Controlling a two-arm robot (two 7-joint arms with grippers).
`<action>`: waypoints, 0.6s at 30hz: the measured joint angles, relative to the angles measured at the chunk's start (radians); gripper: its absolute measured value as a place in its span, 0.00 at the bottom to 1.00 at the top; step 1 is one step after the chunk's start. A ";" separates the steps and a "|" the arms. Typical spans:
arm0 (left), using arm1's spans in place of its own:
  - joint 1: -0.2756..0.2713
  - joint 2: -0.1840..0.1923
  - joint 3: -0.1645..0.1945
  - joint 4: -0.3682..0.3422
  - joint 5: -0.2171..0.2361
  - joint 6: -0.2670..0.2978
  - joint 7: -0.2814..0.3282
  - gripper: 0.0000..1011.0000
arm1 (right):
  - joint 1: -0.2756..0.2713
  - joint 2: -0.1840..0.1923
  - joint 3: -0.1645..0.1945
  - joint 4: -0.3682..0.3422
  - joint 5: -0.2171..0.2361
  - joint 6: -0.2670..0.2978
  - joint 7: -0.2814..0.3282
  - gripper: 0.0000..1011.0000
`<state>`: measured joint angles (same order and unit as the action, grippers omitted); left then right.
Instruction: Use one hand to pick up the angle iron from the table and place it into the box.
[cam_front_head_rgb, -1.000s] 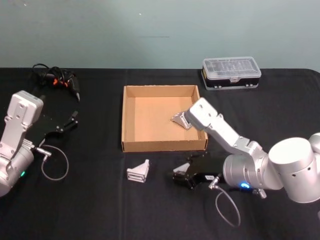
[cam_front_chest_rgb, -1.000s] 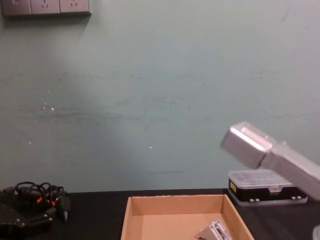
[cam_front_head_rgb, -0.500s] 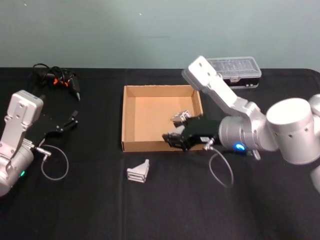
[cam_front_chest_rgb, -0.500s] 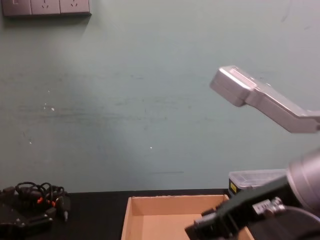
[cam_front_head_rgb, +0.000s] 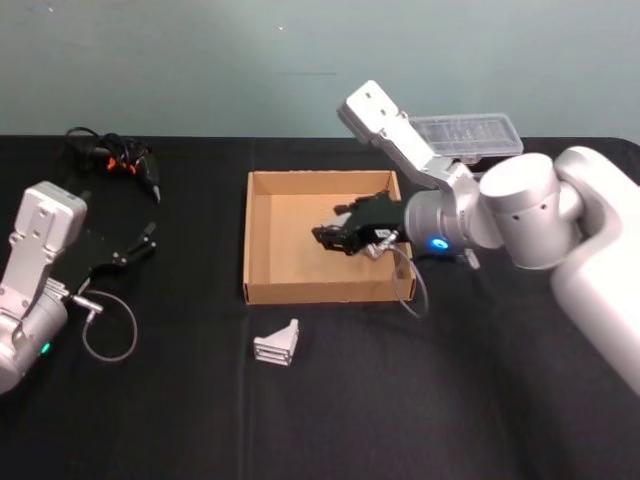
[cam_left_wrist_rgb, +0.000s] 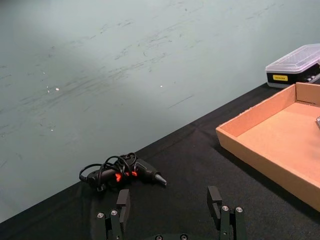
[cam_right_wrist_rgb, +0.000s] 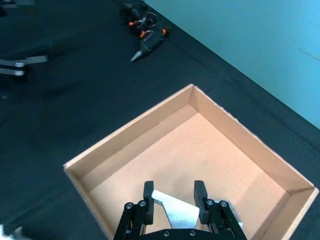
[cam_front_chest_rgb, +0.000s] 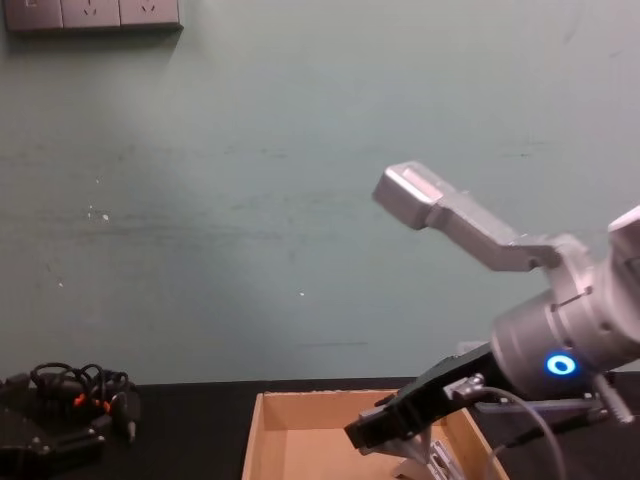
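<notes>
Right gripper (cam_front_head_rgb: 335, 235) is hanging over the box (cam_front_head_rgb: 320, 292), fingers (cam_right_wrist_rgb: 148, 192) pinching narrow on an angle iron (cam_right_wrist_rgb: 172, 210). Carry is looking done; release and set-down are pending. Second angle iron (cam_front_head_rgb: 277, 344) is lying on the worktop (cam_front_head_rgb: 180, 420) just in front of the box, untouched. Left gripper (cam_left_wrist_rgb: 169, 205) is sitting parked at the worktop's left, fingers spread wide. Right gripper's body is hiding the box floor beneath it. A pale piece (cam_front_chest_rgb: 425, 462) is showing there in chest view, too cut off to identify.
</notes>
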<state>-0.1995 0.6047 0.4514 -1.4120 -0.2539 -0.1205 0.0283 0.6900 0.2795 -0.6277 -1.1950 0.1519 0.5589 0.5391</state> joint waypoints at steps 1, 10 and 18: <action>0.000 0.000 0.000 0.000 0.000 0.000 0.000 1.00 | 0.007 -0.008 -0.001 0.020 -0.002 -0.009 0.000 0.48; 0.000 0.000 0.000 0.000 0.000 0.000 0.000 1.00 | 0.070 -0.094 -0.010 0.206 -0.026 -0.090 -0.003 0.48; 0.000 0.000 0.000 0.000 0.000 0.000 0.000 1.00 | 0.102 -0.141 -0.003 0.316 -0.042 -0.129 -0.010 0.48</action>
<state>-0.1996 0.6047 0.4514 -1.4120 -0.2539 -0.1205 0.0283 0.7917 0.1383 -0.6308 -0.8791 0.1097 0.4297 0.5296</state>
